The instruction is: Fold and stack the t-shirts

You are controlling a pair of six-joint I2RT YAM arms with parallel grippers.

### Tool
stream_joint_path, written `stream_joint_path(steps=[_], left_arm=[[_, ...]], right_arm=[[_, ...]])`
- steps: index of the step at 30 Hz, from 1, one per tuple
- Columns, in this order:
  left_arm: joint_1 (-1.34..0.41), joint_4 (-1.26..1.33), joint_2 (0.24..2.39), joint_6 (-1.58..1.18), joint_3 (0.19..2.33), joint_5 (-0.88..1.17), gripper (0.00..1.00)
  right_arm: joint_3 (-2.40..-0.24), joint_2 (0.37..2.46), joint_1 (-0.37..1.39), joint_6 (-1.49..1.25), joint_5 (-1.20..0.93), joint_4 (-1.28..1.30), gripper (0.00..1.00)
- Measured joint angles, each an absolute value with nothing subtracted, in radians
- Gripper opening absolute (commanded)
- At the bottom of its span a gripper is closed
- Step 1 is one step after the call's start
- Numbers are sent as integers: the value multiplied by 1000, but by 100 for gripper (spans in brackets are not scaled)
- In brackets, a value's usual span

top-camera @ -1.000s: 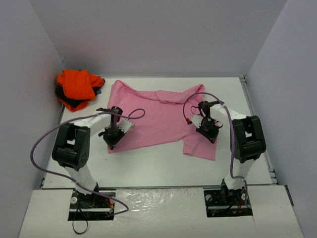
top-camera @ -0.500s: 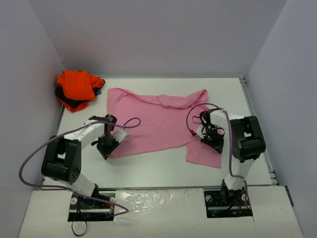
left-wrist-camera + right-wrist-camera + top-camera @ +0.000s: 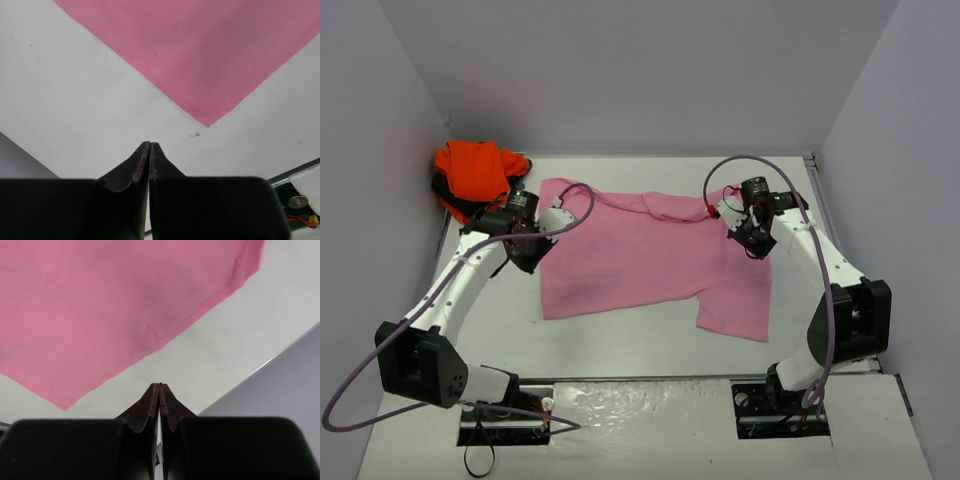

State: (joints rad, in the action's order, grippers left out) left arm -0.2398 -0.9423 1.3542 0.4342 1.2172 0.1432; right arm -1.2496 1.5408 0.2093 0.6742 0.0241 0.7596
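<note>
The light pink t-shirt (image 3: 650, 255) lies spread flat in the middle of the white table (image 3: 620, 335), collar toward the right. Its near left corner (image 3: 210, 60) shows in the left wrist view, and a sleeve and hem (image 3: 100, 305) show in the right wrist view. My left gripper (image 3: 530, 258) hovers over the shirt's left edge, shut and holding nothing (image 3: 149, 146). My right gripper (image 3: 756, 246) hangs above the shirt's right edge, also shut and holding nothing (image 3: 159, 386). The orange t-shirt (image 3: 475, 172) sits bunched at the back left on top of a dark one (image 3: 460, 207).
Grey walls (image 3: 380, 200) enclose the table on the left, back and right. The orange and dark pile fills the back left corner. A purple cable (image 3: 750, 165) loops off each arm. Bare table runs along the near edge in front of the pink shirt.
Both shut grippers rose off the pink shirt's near part and swung back toward the table's far side. The shirt slid slightly nearer and now lies flatter.
</note>
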Motion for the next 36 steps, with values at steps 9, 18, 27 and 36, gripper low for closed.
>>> stream_joint_path(steps=[9, 18, 27, 36], left_arm=[[-247, -898, 1700, 414, 1309, 191, 0], [-311, -897, 1825, 417, 1291, 227, 0], [-332, -1013, 1966, 460, 1333, 233, 0], [-332, -1106, 1897, 550, 1127, 211, 0]], right_arm=[[-1284, 1749, 225, 669, -54, 740, 0], [-1222, 1871, 239, 672, -68, 723, 0], [-1136, 1899, 300, 701, 27, 761, 0], [-965, 1853, 367, 743, 97, 866, 0]])
